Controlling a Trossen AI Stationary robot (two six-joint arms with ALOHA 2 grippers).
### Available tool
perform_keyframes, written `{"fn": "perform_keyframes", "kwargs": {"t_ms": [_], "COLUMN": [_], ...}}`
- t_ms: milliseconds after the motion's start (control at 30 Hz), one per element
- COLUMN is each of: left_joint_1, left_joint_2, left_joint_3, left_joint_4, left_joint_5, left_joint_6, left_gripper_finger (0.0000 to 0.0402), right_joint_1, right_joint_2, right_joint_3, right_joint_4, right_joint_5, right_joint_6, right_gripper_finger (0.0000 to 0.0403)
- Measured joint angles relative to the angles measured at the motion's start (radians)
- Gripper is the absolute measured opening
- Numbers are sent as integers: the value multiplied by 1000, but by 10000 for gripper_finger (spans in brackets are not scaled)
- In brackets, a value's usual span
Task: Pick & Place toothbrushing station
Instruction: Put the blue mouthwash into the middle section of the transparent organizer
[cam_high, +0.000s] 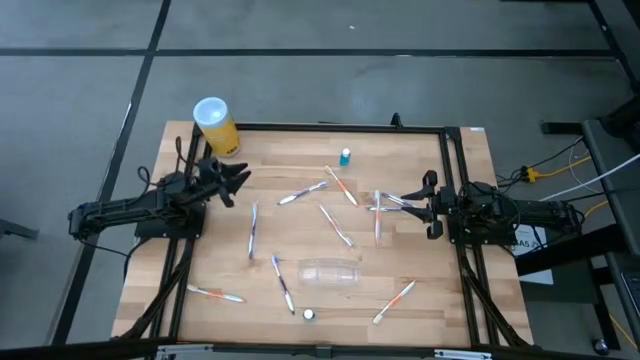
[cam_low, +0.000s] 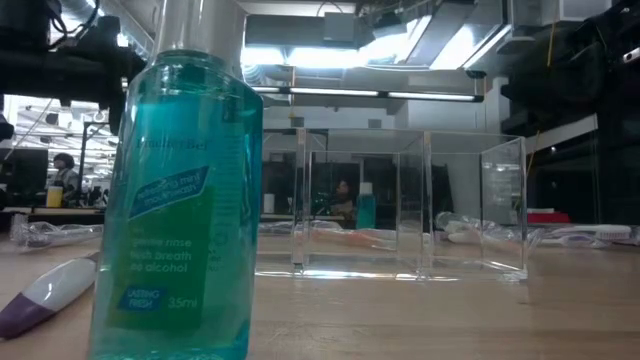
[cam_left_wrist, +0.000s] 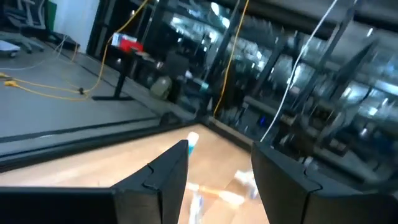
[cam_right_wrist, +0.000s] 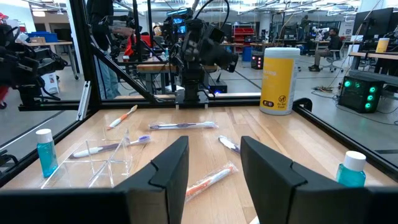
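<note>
On the bench (cam_high: 200, 270), brushes (cam_high: 336, 226) lie scattered around the clear holder (cam_high: 330, 272), tube (cam_high: 345, 156) at the far edge. Left hand (cam_high: 238, 181) and right hand (cam_high: 425, 205) open, empty; grab one brush mid-handle.

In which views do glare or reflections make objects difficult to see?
Low view: ceiling lights glare behind the clear holder, whose walls mirror the room; high view: even light, yet that holder nearly vanishes against the table; left wrist view: bright streaks cross the background.
</note>
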Motion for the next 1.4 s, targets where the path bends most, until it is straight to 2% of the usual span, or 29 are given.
{"fn": "perform_keyframes", "kwargs": {"t_ms": [200,433,567,667,933,1067,1200,1300,1400], "left_joint_1": [0,-1,-2,-2,-2,-2,-2,-2,-2], "left_joint_2": [-1,6,6,7,17,17,17,17,22], "left_joint_3": [1,0,0,0,0,0,0,0,0], "left_joint_4": [62,49,53,48,49,68,89,87,86], "left_joint_5": [75,300,399,390,150,66,56,57,74], "left_joint_6": [-420,-546,-662,-720,-742,-738,-735,-734,-734], "left_gripper_finger": [171,171,171,171,171,171,171,171,171], "right_joint_1": [0,0,-1,-1,-1,1,1,1,1], "right_joint_2": [0,0,0,0,0,2,2,2,2], "right_joint_3": [0,0,0,0,0,0,0,0,0], "right_joint_4": [0,1,32,69,85,155,181,237,294], "right_joint_5": [0,7,129,178,214,166,167,218,264], "right_joint_6": [0,-4,-116,-118,-150,192,435,627,912], "right_gripper_finger": [149,149,149,149,149,149,149,149,149]}}
